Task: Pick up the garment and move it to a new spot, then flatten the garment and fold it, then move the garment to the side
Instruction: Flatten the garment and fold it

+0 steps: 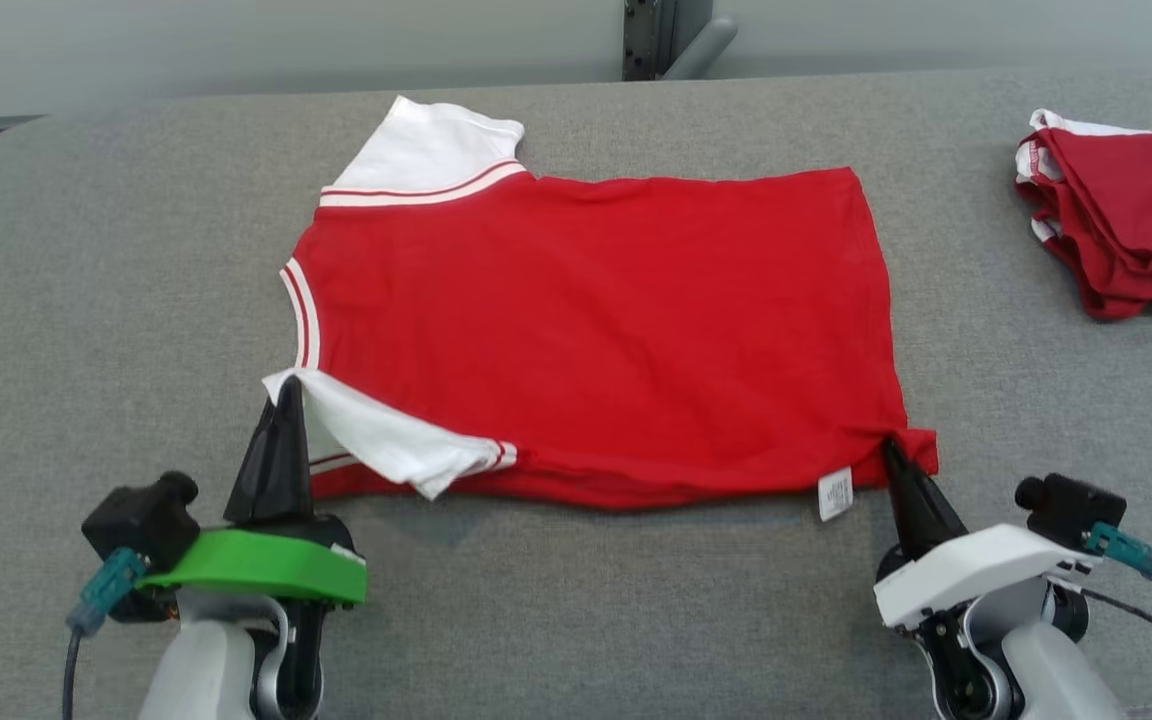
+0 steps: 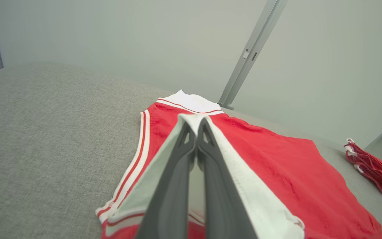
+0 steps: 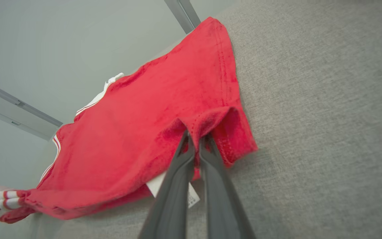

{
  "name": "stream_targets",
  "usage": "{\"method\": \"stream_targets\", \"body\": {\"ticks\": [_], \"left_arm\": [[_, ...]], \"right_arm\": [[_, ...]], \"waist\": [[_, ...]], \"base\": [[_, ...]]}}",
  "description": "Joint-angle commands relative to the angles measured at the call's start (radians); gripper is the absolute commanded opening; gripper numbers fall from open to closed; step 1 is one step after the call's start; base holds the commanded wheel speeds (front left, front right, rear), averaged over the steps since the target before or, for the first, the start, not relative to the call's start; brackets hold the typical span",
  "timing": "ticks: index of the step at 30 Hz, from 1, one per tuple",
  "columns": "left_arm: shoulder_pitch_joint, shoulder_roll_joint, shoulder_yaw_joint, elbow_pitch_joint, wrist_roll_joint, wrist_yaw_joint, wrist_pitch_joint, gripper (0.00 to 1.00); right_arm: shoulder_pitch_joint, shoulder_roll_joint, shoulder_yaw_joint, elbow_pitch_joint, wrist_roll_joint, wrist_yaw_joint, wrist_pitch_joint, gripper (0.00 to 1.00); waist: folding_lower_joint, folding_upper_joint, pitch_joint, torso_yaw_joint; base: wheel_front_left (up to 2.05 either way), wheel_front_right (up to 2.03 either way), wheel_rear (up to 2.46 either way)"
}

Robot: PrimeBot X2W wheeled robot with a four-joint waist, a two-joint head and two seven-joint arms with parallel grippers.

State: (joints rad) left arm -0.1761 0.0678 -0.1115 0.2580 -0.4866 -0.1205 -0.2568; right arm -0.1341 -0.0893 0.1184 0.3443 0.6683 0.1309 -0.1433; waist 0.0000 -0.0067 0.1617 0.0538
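The garment [image 1: 596, 320] is a red shirt with white sleeves and red-white trim, spread sideways on the grey table, collar to the left. My left gripper [image 1: 286, 392] is shut on the near white sleeve, whose cloth drapes over both fingers [image 2: 177, 166] in the left wrist view. My right gripper [image 1: 894, 450] is shut on the near hem corner, and that red cloth [image 3: 207, 122] bunches up over the fingertips in the right wrist view. A white label [image 1: 835, 494] hangs from the near edge beside the right gripper.
A second red and white garment [image 1: 1121, 220] lies folded at the table's far right. The grey fabric table [image 1: 106, 300] has open room to the left and along the near edge. A metal post [image 1: 666, 35] stands behind the far edge.
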Motion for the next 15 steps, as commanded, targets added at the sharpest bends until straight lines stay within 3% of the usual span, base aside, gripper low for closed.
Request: {"method": "stream_targets", "body": {"ticks": [1,15], "left_arm": [[-0.052,0.002,0.006,0.038,0.004,-0.004,-0.007,0.00],[-0.239,-0.012,0.073,0.207,0.059,-0.011,-0.008,0.00]], "right_arm": [[-0.041,-0.007,0.003,0.021,0.003,0.000,-0.012,0.00],[-0.249,0.005,0.021,0.196,-0.031,0.000,-0.048,0.00]], "waist": [[0.0000,0.0067,0.047,-0.006],[0.0000,0.0067,0.121,-0.012]], "base": [[0.00,0.00,0.00],[0.00,0.00,0.00]]}}
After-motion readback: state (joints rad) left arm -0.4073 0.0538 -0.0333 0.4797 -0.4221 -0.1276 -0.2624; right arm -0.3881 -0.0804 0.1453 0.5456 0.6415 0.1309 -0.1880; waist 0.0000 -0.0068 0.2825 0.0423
